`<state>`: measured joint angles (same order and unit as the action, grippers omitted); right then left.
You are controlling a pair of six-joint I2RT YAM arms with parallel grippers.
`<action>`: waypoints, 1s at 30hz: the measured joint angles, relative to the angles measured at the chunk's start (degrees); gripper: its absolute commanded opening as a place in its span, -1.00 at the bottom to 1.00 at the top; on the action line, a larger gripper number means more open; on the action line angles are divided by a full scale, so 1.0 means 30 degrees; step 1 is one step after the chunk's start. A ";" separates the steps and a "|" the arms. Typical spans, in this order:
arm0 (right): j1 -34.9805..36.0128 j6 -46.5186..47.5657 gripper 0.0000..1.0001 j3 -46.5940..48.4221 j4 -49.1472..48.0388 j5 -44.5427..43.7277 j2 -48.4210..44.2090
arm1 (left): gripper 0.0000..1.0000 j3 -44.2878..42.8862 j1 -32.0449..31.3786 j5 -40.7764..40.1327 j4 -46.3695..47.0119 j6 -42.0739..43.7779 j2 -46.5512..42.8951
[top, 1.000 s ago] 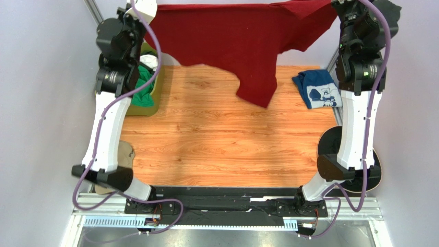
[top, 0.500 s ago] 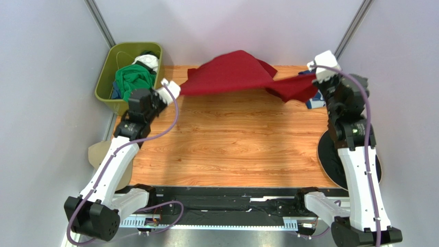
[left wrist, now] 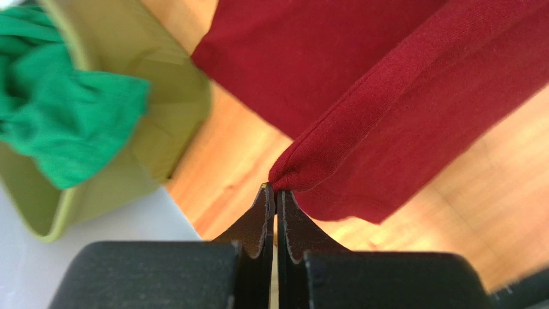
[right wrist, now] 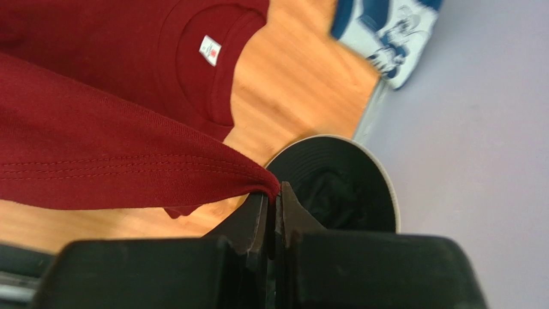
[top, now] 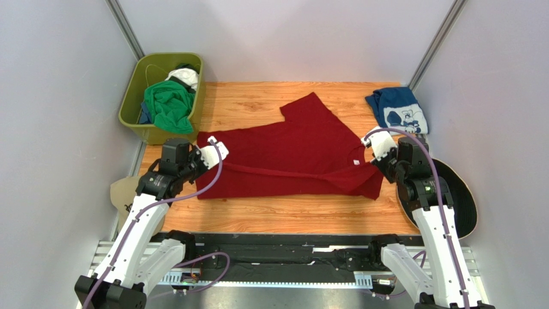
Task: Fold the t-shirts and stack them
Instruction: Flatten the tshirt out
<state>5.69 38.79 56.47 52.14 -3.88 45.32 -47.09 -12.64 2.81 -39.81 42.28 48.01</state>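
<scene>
The dark red t-shirt (top: 290,151) lies spread on the wooden table, its near part folded over, one sleeve pointing to the far side. My left gripper (top: 207,159) is shut on its left edge (left wrist: 361,129). My right gripper (top: 375,158) is shut on its right edge (right wrist: 129,161), close to the collar with its white label (right wrist: 209,50). The navy-blue t-shirt (top: 397,111) with white print lies folded at the far right corner and also shows in the right wrist view (right wrist: 386,32). The green t-shirt (top: 169,103) hangs in the bin and shows in the left wrist view (left wrist: 58,109).
An olive-green bin (top: 148,129) stands at the far left corner of the table (top: 258,206). A round black bin stands off the right edge below my right arm. A tan cap (top: 122,193) lies off the left edge.
Both grippers came down and toward the near side with the red t-shirt, which was held high in the air. The shirt now lies flat on the table.
</scene>
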 measured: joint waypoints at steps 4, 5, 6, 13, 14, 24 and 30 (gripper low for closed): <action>-0.0036 0.0022 -1.00 -0.0787 0.1552 0.1056 -0.0699 | -1.00 0.0153 -0.0328 0.0321 -0.1690 0.0284 0.0022; -0.0036 0.0029 -1.00 -0.0925 0.1916 0.1268 -0.0867 | -1.00 0.0233 -0.0423 0.0401 -0.2011 0.0335 0.0044; -0.0036 0.0066 -1.00 -0.1042 0.2178 0.1413 -0.0976 | -1.00 0.0313 -0.0503 0.0444 -0.2375 0.0393 0.0095; -0.0036 0.0393 -1.00 -0.1508 0.3956 0.2084 -0.1209 | -1.00 0.0612 -0.0933 0.0721 -0.4546 0.0911 0.0583; -0.0036 0.0459 -1.00 -0.1610 0.4014 0.2127 -0.1268 | -1.00 0.0612 -0.0976 0.0758 -0.4787 0.1005 0.0634; -0.0044 0.0896 -0.49 -0.1974 0.5129 0.2142 -0.1326 | -0.80 0.0612 -0.1173 0.1719 -0.8233 0.1902 0.0809; -0.0051 0.1494 0.16 -0.1953 0.6120 0.2229 -0.1523 | -0.22 0.0605 -0.1173 0.2412 -1.0659 0.2820 0.0525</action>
<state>5.54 43.27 50.61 70.50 2.81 40.75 -45.28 -16.16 10.04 -71.79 50.74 49.58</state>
